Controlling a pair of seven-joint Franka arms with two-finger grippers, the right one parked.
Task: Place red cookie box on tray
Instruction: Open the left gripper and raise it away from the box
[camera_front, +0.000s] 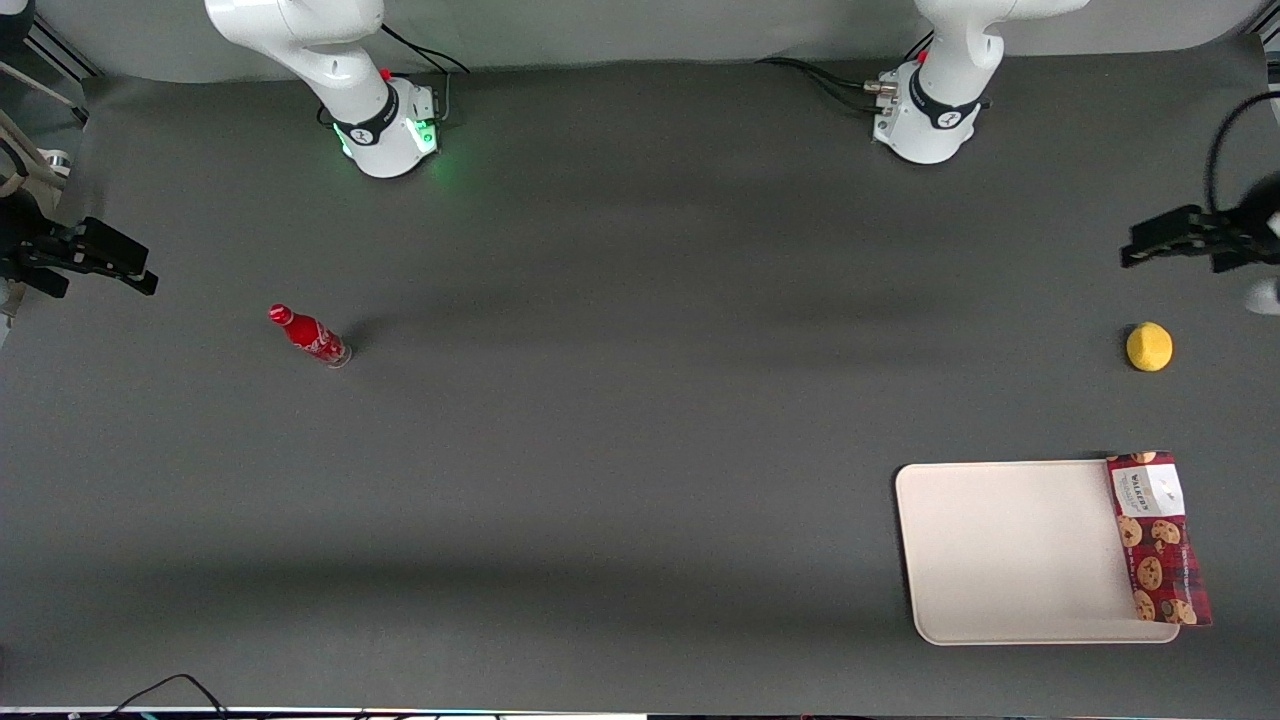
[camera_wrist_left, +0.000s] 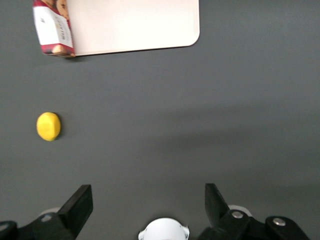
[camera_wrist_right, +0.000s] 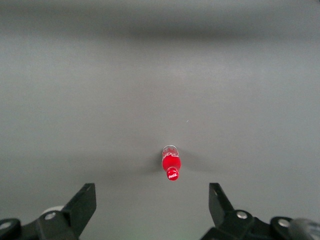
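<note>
Left gripper (camera_front: 1135, 250), fingers spread apart and holding nothing, hangs above bare table at the working arm's end. A yellow ball (camera_front: 1149, 346) lies nearer the front camera than the gripper. Nearer still, well apart from the gripper, the red cookie box (camera_front: 1158, 536) lies along the tray (camera_front: 1010, 550) edge, overhanging its rim. Placement appears essentially done.
</note>
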